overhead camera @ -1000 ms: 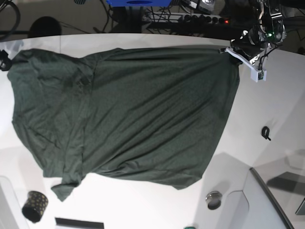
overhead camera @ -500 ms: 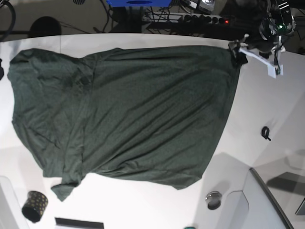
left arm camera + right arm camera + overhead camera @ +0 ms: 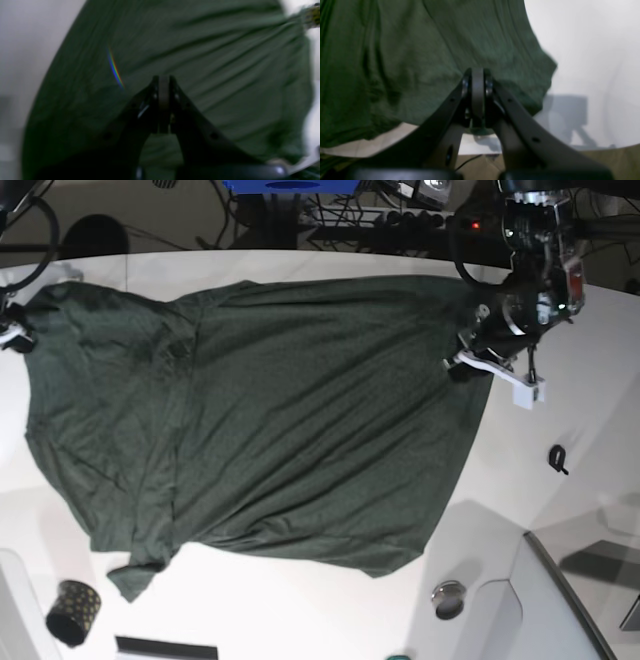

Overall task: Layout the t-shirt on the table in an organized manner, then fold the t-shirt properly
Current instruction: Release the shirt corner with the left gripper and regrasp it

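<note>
plain t-shirt [image 3: 270, 420], no readable writing

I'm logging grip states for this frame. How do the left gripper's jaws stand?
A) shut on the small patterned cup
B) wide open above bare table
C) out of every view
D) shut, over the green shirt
D: in the left wrist view the left gripper has its jaws pressed together, with the t-shirt filling the view behind them.

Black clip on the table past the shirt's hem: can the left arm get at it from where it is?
Probably yes. The left gripper is shut at the t-shirt hem, and only bare table lies between it and the clip.
</note>
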`<act>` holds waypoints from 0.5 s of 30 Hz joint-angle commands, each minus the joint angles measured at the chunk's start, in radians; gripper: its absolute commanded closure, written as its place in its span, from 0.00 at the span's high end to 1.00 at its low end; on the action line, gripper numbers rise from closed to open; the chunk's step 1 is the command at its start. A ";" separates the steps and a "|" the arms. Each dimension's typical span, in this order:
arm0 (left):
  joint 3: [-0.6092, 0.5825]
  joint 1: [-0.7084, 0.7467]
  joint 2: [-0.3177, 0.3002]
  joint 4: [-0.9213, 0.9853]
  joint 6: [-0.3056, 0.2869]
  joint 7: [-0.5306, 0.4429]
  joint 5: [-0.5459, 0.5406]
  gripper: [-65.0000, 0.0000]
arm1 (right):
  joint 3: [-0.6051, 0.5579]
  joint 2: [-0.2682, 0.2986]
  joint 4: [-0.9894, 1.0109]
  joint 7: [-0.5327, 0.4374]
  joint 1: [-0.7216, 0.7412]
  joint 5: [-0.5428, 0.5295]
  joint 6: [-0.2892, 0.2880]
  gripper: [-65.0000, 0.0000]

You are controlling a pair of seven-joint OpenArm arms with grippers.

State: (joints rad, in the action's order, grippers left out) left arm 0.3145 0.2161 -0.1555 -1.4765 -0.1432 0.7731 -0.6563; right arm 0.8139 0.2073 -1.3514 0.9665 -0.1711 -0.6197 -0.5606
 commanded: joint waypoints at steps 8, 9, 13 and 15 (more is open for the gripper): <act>-0.036 0.007 0.021 0.015 -0.009 -0.191 0.335 0.00 | 0.003 0.031 0.171 -0.162 0.060 0.248 -0.009 0.01; -0.038 0.013 0.023 0.027 -0.009 -0.215 0.367 0.00 | 0.003 0.031 0.189 -0.176 0.060 0.263 -0.009 0.01; -0.038 0.032 0.024 0.089 -0.009 -0.237 0.430 0.00 | 0.011 0.039 0.243 -0.197 0.060 0.269 -0.008 0.01; -0.033 0.044 0.024 0.107 -0.009 -0.237 0.432 0.00 | 0.014 0.051 0.247 -0.199 0.057 0.269 -0.008 0.01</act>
State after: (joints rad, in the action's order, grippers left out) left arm 0.2806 0.2497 -0.1253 -1.3685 -0.1558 0.5068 -0.2359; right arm 0.8192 0.2333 -1.0962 0.7681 -0.1146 -0.3588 -0.5617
